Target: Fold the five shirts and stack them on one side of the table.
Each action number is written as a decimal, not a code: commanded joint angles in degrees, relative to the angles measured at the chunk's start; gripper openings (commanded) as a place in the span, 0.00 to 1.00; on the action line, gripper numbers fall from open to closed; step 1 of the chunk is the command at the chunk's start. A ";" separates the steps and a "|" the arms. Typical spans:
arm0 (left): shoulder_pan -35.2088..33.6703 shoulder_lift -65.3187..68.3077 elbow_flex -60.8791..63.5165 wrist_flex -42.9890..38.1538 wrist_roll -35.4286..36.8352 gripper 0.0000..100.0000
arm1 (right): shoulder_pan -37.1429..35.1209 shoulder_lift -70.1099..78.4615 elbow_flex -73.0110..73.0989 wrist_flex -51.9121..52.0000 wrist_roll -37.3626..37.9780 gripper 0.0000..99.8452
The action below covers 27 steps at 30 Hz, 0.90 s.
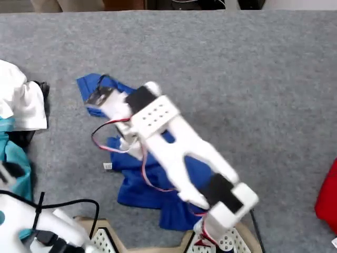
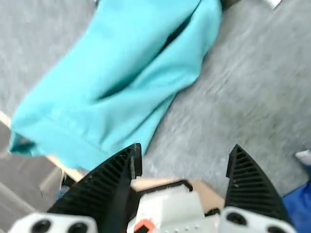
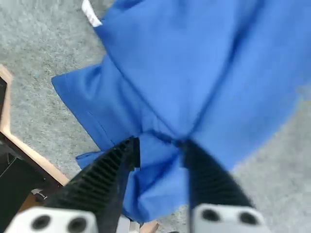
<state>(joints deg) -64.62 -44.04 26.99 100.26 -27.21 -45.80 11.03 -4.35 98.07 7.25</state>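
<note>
One blue shirt lies crumpled on the desk, a bit of it between the fingers of the half-open right gripper. The left gripper is wide open and empty, with the teal shirt just ahead. Folding looks barely begun.

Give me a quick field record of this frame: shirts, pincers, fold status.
blue shirt: crumpled, unfolded, middle of table
teal shirt: at table's left edge, near side
white shirt: left edge, just beyond teal shirt
red cloth: right edge, partly out of frame
right pincer: half open on blue shirt, cloth bunched between fingers
left pincer: open, empty, over bare table beside teal shirt
fold status: blue shirt not folded; cannot tell for the others
</note>
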 commanded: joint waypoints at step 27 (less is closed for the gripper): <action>-7.74 -9.27 8.18 -11.87 -1.85 0.29 | 14.29 27.82 -40.48 4.31 -7.21 0.01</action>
<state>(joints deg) -72.26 -51.96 35.08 88.92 -28.62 -36.04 46.29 -42.24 101.49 0.40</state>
